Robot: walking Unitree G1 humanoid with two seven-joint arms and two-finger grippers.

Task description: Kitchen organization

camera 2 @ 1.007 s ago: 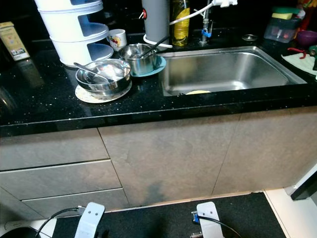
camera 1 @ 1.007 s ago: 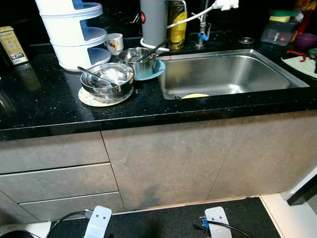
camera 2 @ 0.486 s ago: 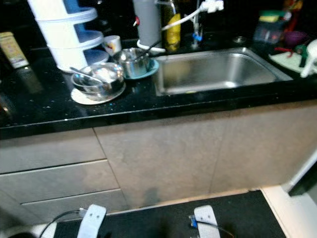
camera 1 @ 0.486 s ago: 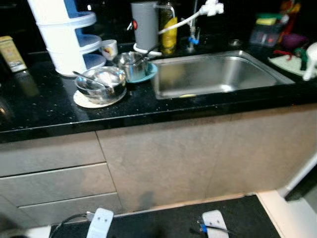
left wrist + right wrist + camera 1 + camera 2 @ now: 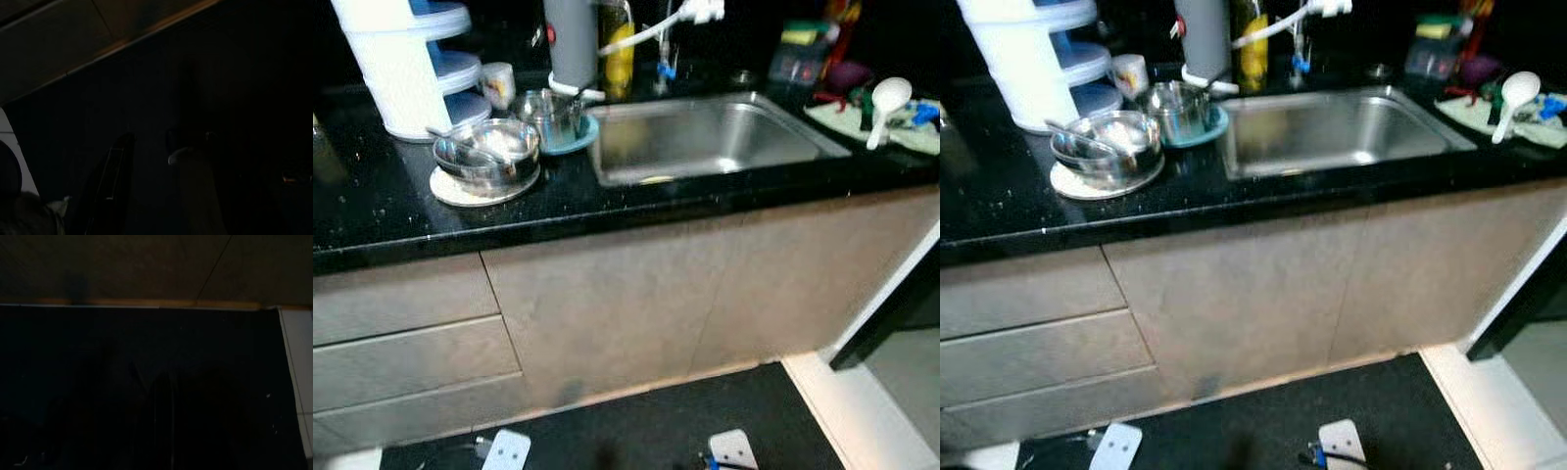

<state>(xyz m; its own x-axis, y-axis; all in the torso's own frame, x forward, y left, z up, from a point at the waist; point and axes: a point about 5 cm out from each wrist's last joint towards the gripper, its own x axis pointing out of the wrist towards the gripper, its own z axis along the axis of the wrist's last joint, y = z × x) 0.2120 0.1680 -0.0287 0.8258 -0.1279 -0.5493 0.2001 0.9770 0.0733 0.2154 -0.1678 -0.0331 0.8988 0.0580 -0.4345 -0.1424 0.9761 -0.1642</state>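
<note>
Two stacked steel bowls (image 5: 486, 157) with a spoon sit on a pale plate (image 5: 445, 191) on the black counter (image 5: 607, 191). Behind them a small steel pot (image 5: 548, 113) stands on a blue plate (image 5: 579, 137), next to the steel sink (image 5: 705, 137). Something yellow lies at the sink's front edge. A white mug (image 5: 497, 83) stands further back. Both arms hang idle by the floor. The left gripper (image 5: 117, 161) and the right gripper (image 5: 161, 416) are pale shapes over the dark mat.
A white tiered rack (image 5: 396, 59) stands at the back left, with a grey jug (image 5: 570, 39), an oil bottle (image 5: 619, 44) and a steel tap (image 5: 675, 18) behind the sink. A white ladle (image 5: 881, 103) lies on a cloth at the right. Below are drawers (image 5: 401, 333), a black mat (image 5: 636, 431) and pale floor (image 5: 862, 411).
The camera has swung to the right, so the whole counter has slid left in the picture and the white ladle has come into view. Nothing on the counter has moved.
</note>
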